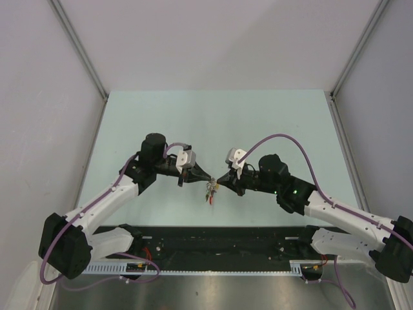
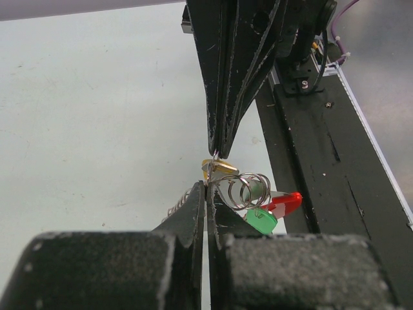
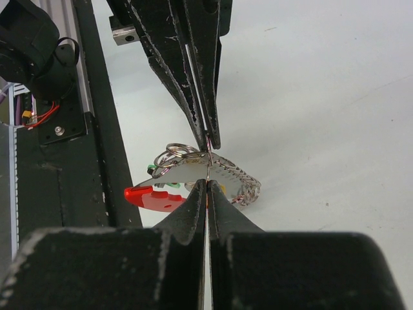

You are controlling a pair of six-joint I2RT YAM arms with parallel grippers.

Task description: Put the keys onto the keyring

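Both arms are nose to nose mid-desk (image 1: 161,116). The left gripper (image 1: 206,177) and right gripper (image 1: 221,179) are both clamped fully closed, tips almost touching and long axes pretty much in one line. The keyring (image 3: 216,169) sits right in that gap. As far as I can tell each one has a thin edge of it nipped, its grey ridged tag lying crossways to the fingers.

The keys (image 1: 211,192) dangle in a bunch just to the base side of the tips. A yellow key (image 2: 219,168) is up by the pinch, with a green key (image 2: 261,221) and a red bit (image 2: 284,203) lower down next to some wire loops (image 2: 244,188).

Neither arm is nearer, so I reckon the next move comes down to which gripper lets go.
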